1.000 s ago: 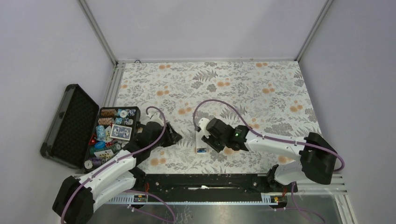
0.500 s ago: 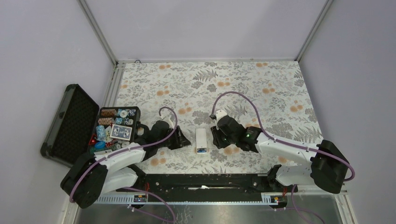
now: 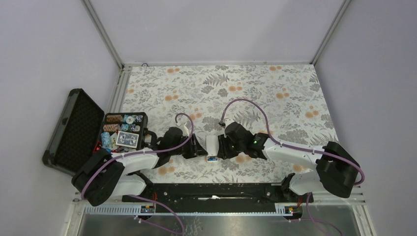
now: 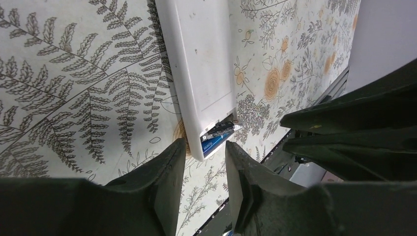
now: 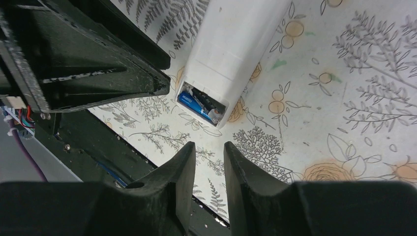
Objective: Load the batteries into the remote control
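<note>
The remote (image 3: 212,146) lies white back up on the mat (image 3: 275,93), just ahead of the arm bases, with its long axis running near to far. Its open bay end points toward the near edge; a blue battery (image 5: 196,105) sits inside, and a second is not clear. A second ago the right gripper (image 3: 222,146) was over it. Now the remote lies free with a gripper on each side, the left gripper (image 3: 200,148) having swung in from near the case (image 3: 74,132). Both have fingers narrowly parted, pinching nothing. Loading looks nearly done; seating the cells or closing the bay likely remains
</note>
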`<action>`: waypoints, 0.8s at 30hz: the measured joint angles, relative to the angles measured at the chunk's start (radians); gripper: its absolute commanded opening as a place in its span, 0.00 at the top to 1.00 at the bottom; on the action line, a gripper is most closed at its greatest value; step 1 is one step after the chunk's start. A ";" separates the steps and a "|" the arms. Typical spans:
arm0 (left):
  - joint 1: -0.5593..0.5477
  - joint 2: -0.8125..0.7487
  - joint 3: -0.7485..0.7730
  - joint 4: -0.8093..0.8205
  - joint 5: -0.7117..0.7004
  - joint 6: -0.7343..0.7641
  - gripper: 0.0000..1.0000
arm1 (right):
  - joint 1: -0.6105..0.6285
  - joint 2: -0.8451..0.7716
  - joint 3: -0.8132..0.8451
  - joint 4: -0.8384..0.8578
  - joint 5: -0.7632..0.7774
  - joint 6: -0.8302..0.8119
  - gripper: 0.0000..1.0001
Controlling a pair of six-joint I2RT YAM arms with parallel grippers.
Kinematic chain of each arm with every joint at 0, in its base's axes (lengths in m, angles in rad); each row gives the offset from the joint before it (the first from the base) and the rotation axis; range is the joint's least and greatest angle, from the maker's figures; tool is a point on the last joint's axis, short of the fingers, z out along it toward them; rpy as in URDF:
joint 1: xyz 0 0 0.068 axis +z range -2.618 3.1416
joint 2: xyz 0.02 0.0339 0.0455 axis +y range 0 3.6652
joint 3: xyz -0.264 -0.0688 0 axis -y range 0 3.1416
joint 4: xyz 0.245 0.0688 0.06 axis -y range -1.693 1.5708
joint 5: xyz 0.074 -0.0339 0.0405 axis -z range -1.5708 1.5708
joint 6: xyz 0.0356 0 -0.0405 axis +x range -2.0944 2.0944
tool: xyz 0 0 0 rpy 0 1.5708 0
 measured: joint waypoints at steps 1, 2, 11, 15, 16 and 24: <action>-0.001 0.005 0.000 0.006 0.003 -0.002 0.64 | 0.000 0.011 0.000 0.003 -0.004 0.009 0.66; -0.002 0.010 0.000 0.012 0.005 -0.004 0.64 | 0.000 0.023 0.000 0.004 -0.011 0.018 0.66; -0.004 0.045 0.000 0.032 0.011 -0.014 0.69 | 0.000 0.093 0.000 0.025 -0.020 0.070 0.68; -0.005 0.063 0.000 0.040 0.011 -0.015 0.71 | 0.000 0.109 0.002 0.034 -0.020 0.084 0.69; -0.006 0.067 0.000 0.042 0.012 -0.015 0.72 | 0.000 0.113 0.003 0.034 -0.020 0.087 0.69; -0.010 0.085 0.000 0.063 0.014 -0.018 0.72 | 0.000 0.130 0.015 0.048 -0.020 0.098 0.72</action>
